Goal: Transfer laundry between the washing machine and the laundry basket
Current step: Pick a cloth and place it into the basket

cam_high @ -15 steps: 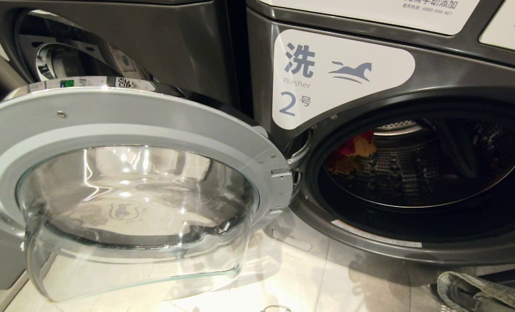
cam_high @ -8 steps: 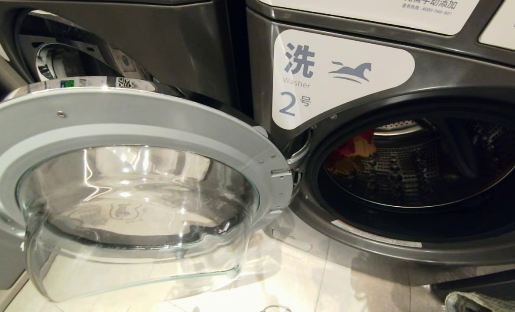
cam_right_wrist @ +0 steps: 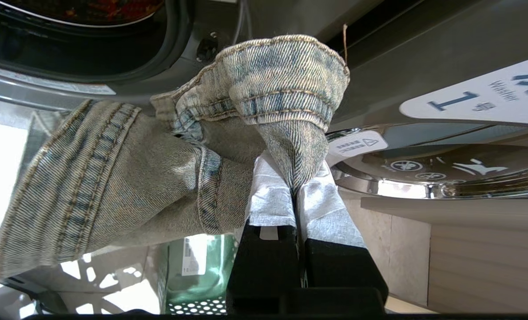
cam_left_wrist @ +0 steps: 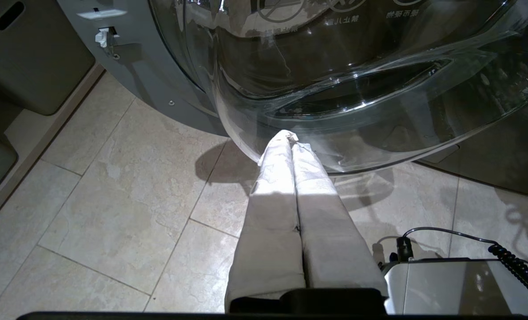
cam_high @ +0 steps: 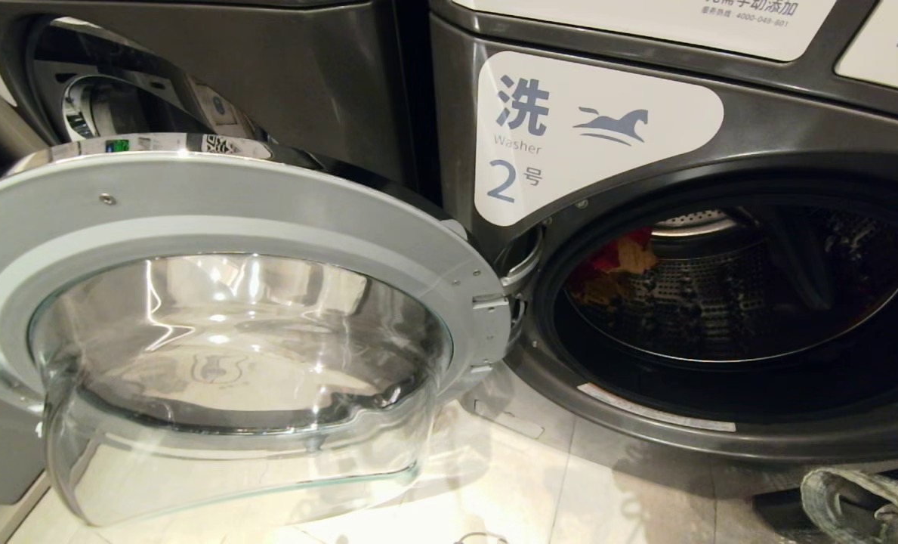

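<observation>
Beige floor tiles (cam_left_wrist: 113, 186) are lying before the washing machine (cam_high: 600, 136), its door (cam_high: 214, 249) hanging open; red and yellow laundry (cam_high: 615, 261) is sitting in the drum. My right end effector (cam_right_wrist: 295, 189) is pinching a denim garment (cam_right_wrist: 157, 164) above the laundry basket (cam_right_wrist: 197, 266); my left end effector (cam_left_wrist: 289, 138) is hanging closed, empty

My right gripper (cam_right_wrist: 295, 186) is pinched on a denim garment (cam_right_wrist: 166, 164) that bulges ahead of my jaws and blocks most of the way forward. Beyond it the washing machine (cam_high: 449, 91) mouth gapes unobstructed. Ahead of my left gripper (cam_left_wrist: 290, 140), pressed together, the open glass door (cam_left_wrist: 357, 89) bars the path; bare floor tiles (cam_left_wrist: 113, 191) lie beside it.
</observation>
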Available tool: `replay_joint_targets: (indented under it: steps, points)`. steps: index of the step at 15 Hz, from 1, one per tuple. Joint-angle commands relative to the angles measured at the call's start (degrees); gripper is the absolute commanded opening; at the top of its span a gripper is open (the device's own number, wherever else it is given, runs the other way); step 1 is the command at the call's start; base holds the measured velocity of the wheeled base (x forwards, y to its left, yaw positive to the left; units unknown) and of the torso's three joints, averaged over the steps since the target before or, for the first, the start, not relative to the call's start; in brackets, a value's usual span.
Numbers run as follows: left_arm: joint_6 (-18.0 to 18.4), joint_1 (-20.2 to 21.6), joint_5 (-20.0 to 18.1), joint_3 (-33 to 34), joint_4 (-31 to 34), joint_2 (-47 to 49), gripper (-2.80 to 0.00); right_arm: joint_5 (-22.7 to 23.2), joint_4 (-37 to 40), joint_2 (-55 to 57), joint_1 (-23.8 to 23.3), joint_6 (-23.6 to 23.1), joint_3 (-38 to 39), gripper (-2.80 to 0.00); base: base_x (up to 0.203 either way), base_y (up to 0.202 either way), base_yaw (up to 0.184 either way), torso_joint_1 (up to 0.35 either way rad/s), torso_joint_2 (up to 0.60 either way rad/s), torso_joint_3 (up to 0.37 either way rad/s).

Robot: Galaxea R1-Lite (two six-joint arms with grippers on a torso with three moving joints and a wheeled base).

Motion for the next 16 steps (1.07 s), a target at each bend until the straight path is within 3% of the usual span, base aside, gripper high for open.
replay_joint_targets:
  steps: [1, 16]
  points:
    - [0.00, 0.00, 0.00, 0.00, -0.01, 0.07, -2.80, -0.24, 0.87, 1.07, -0.05, -0.05, -0.90, -2.80, 0.000, 0.000, 0.000, 0.000, 0.00, 0.000]
    - [-0.26, 0.00, 0.09, 0.00, -0.01, 0.07, -2.80, -0.07, 3.33, -0.94, -0.05, -0.14, 0.03, -2.80, 0.000, 0.000, 0.000, 0.000, 0.00, 0.000]
